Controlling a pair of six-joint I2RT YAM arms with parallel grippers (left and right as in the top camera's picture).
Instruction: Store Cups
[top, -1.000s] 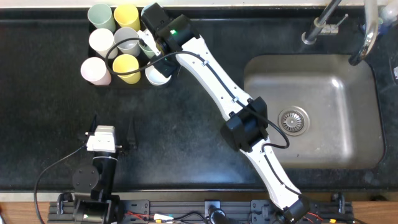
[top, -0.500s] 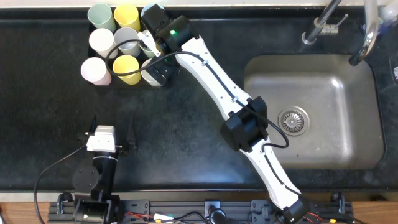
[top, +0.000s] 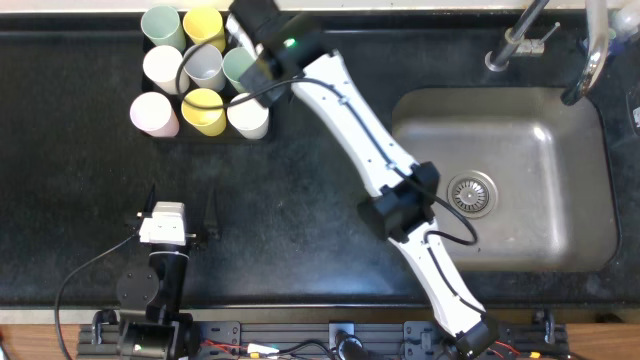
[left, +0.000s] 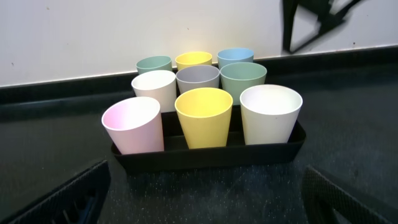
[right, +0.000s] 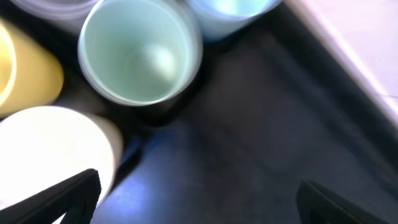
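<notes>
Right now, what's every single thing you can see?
tray: 1, black, counter's far left, by wall
pink cup: 1, pink, near row, left
yellow cups: 2, yellow, middle of near and far rows
white cups: 2, white, near row right, middle row left
grey cup: 1, grey, tray's centre
green cups: 2, green, middle row right, far row left
blue cup: 1, blue, far row right
counter: 1, black, under everything
sink: 1, steel, counter's right
tap: 1, steel, behind sink
left gripper: 1, black, open, low, facing tray
right gripper: 1, black, open, above tray's right edge
</notes>
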